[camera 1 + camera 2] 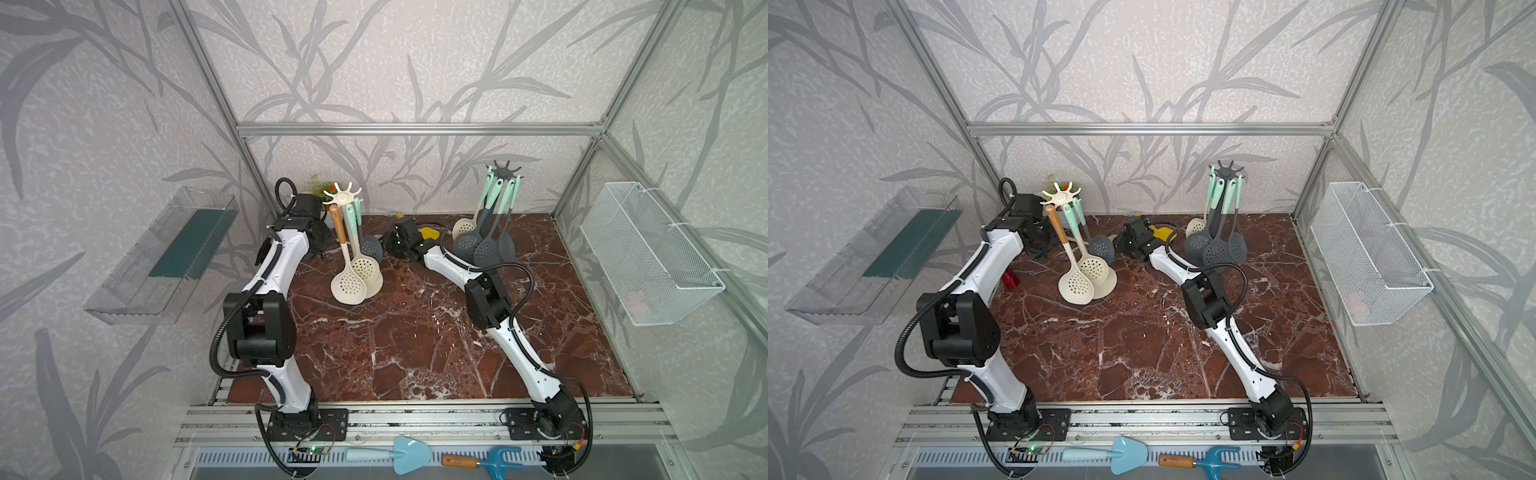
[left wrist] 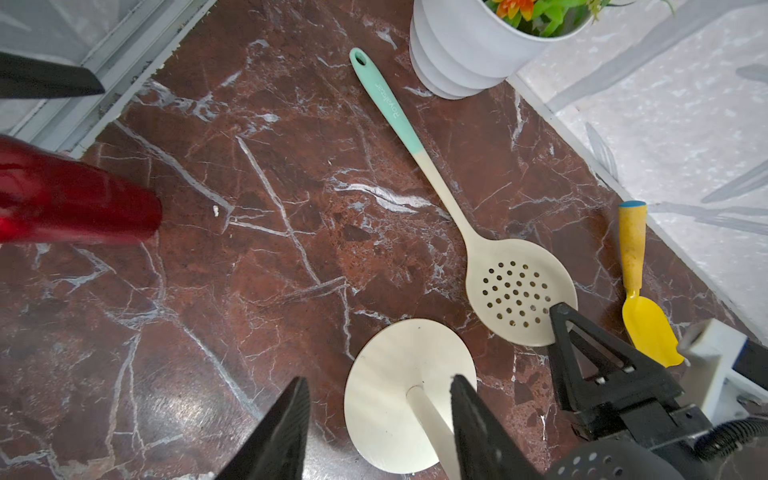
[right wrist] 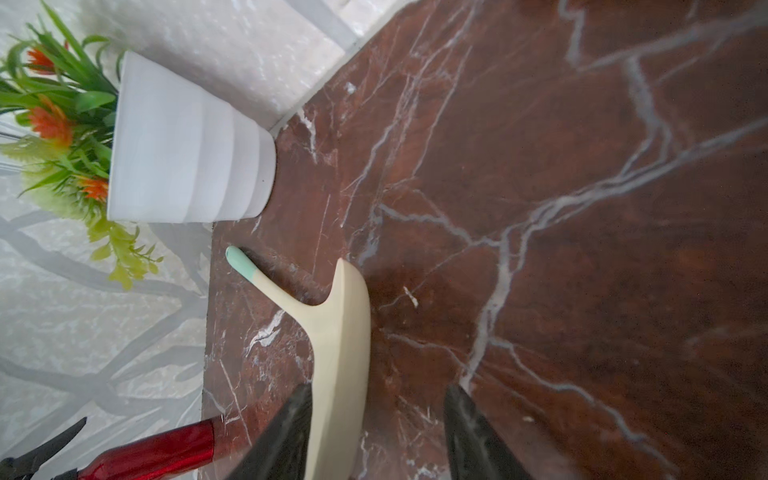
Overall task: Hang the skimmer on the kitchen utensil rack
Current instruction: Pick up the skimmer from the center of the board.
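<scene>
The cream perforated skimmer with a mint handle [image 2: 519, 286] lay unhung on the red marble tabletop [image 2: 249, 291] beside the cream star-topped utensil rack [image 1: 344, 194]. The right gripper [image 3: 379, 390] straddled its bowl with jaws apart, and the left gripper [image 2: 380, 380] gaped empty.

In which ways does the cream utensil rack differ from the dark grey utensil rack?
The cream utensil rack is pale; the dark grey utensil rack is nearly black. The cream one stands on the robot's left of the table, the dark one on its right. The cream one carries mostly cream skimmers, the dark one mostly grey skimmers. Both stand upright with star-shaped tops.
</scene>
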`<action>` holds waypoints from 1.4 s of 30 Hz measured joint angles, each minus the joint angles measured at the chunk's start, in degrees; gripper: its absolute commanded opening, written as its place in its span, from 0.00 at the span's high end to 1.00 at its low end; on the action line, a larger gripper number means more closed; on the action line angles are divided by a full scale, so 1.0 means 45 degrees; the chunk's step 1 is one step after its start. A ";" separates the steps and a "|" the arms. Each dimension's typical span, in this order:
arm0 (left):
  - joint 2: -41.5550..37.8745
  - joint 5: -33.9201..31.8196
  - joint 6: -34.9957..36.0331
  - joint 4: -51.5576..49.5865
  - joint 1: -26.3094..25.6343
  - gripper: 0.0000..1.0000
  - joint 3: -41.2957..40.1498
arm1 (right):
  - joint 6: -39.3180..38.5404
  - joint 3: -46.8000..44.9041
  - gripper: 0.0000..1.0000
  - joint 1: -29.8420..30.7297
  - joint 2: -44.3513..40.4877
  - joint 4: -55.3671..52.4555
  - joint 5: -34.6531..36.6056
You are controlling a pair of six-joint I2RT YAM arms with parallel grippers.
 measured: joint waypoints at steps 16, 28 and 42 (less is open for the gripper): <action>-0.0738 0.0015 0.0078 0.0185 0.0000 0.48 -0.1355 | 0.2443 0.0981 0.90 0.0180 0.0743 -0.0058 -0.0301; -0.1477 -0.0131 0.0078 0.0287 0.0000 0.48 -0.1515 | 0.1540 -0.0821 1.00 0.0155 0.0019 0.0627 0.0879; -0.2458 -0.0063 0.0068 0.0432 0.0034 0.48 -0.2399 | -0.2312 -0.4172 1.00 -0.0573 -0.4192 0.1700 0.3235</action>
